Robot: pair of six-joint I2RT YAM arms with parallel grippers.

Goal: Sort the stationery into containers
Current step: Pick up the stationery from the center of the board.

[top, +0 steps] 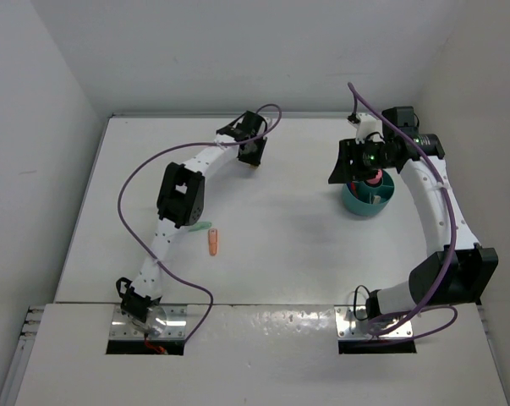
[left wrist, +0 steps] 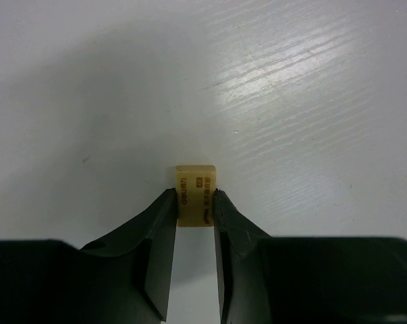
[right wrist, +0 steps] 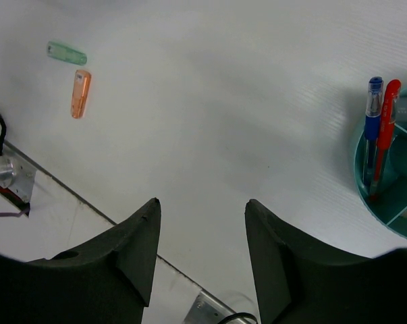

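Observation:
A small yellow eraser [left wrist: 196,196] lies on the white table, and my left gripper [left wrist: 195,192] is shut on it, both fingertips pressing its sides. In the top view this left gripper [top: 253,156] is at the far middle of the table. My right gripper [right wrist: 202,201] is open with nothing between its fingers; it hangs over bare table just left of the teal cup [top: 369,205]. The teal cup [right wrist: 392,182] has dividers and holds a dark-blue pen [right wrist: 372,128] and a red-orange pen [right wrist: 386,128]. A mint-green stub [top: 202,227] and an orange stub [top: 213,244] lie beside the left arm.
The same mint-green stub [right wrist: 67,53] and orange stub [right wrist: 81,93] show in the right wrist view. A pink-red item [top: 373,180] stands in the cup. Purple cables loop over both arms. Grey walls close in the table at the back and sides.

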